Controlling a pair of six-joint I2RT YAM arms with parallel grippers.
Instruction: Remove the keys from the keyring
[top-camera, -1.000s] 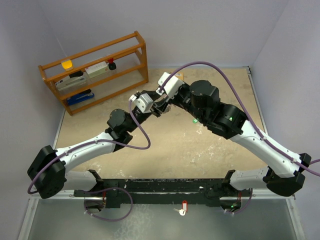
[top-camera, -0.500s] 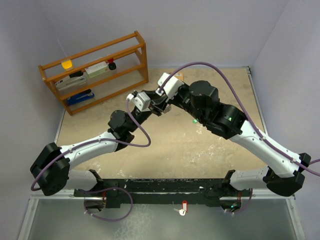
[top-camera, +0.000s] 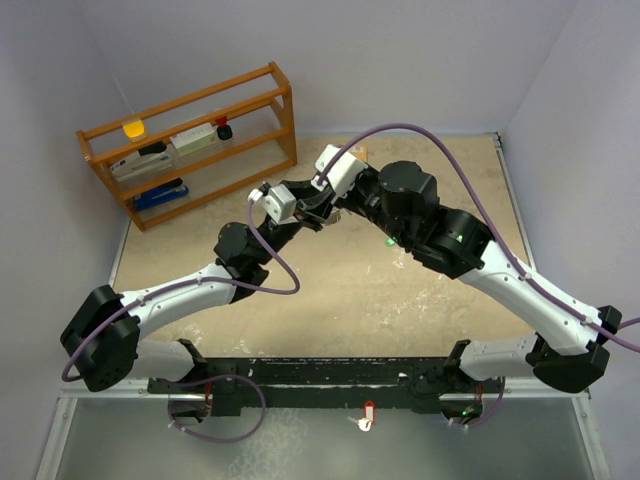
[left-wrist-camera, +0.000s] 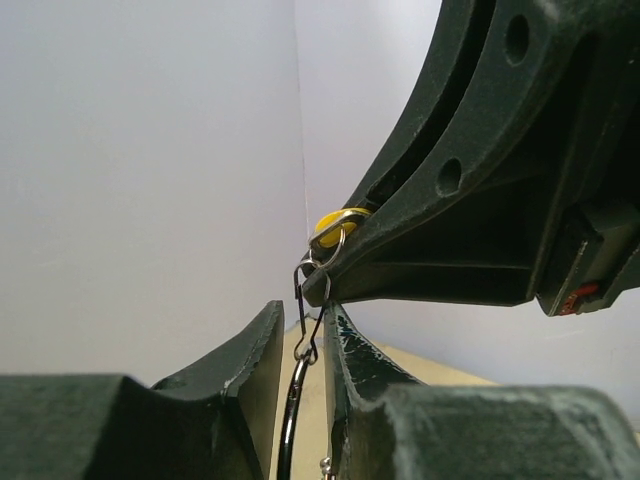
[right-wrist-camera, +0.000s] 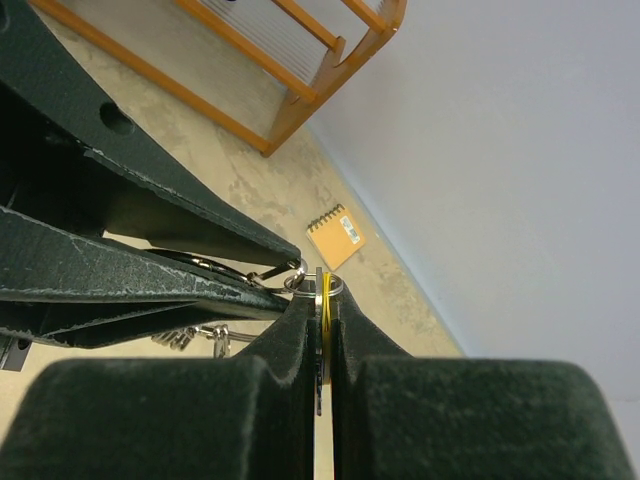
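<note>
Keyring (left-wrist-camera: 291, 418) in left claw (left-wrist-camera: 304, 318), key (left-wrist-camera: 335, 222) in right claw (right-wrist-camera: 322, 305)

Plain pale lavender-grey walls (top-camera: 400, 60) all round, soft even light. The table is a mottled sandy-beige tabletop (top-camera: 340, 300). An orange wooden shelf rack (top-camera: 190, 140) stands far left, and a small tan spiral notebook (right-wrist-camera: 337, 237) lies near the wall.

Keyring (left-wrist-camera: 288, 425) cut off at bottom edge; key (right-wrist-camera: 323, 340) mostly hidden inside right hand (right-wrist-camera: 322, 300)

Glossy silver wire keyring (left-wrist-camera: 288, 420), matt, perhaps plastic left gripper (left-wrist-camera: 303, 325), varnished wooden rack (top-camera: 289, 125).
</note>
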